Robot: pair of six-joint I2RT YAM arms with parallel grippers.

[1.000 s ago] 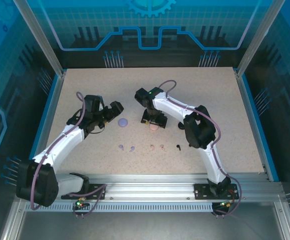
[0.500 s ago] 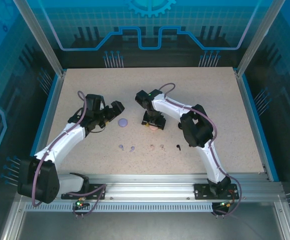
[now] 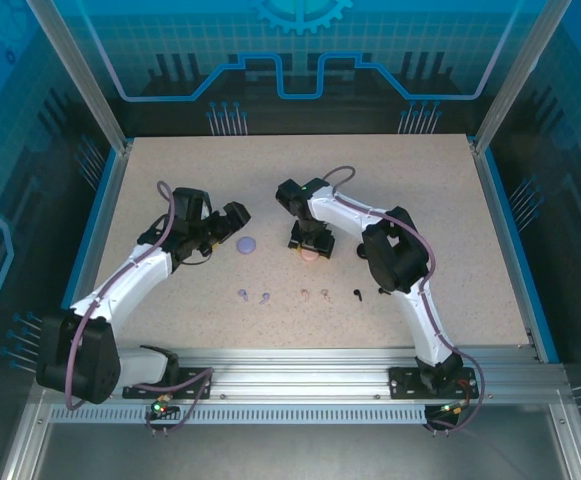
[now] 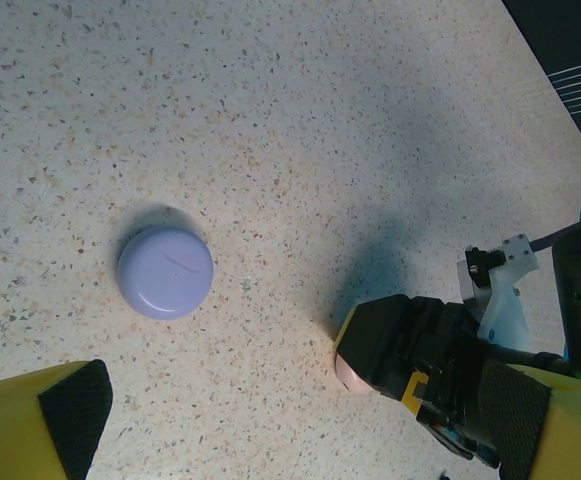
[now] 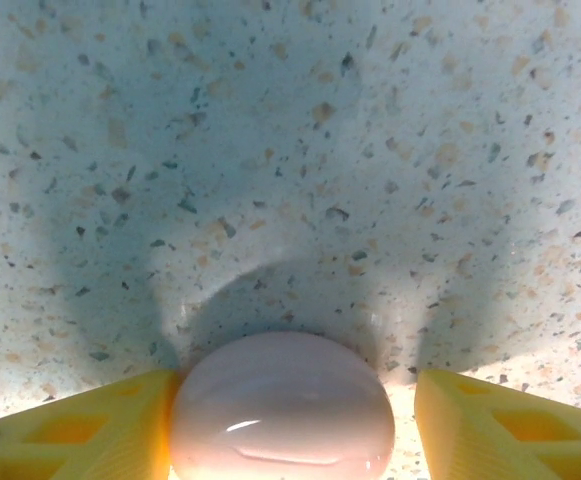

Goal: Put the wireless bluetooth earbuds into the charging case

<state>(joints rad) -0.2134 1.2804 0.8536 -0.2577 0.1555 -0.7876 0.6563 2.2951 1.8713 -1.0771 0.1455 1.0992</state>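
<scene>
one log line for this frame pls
left hand: open, by lilac case | right hand: partly closed, straddling pink case | earbuds: loose row on table

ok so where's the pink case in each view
top external: the pink case sits mid-table, directly under the right tool.
left wrist: lower centre-right, peeking out beneath the right tool's black body.
right wrist: bottom centre, between the yellow fingers.
shared landmark: the right tool straddling it. The lilac case lies to its left in the top external and left wrist views.
</scene>
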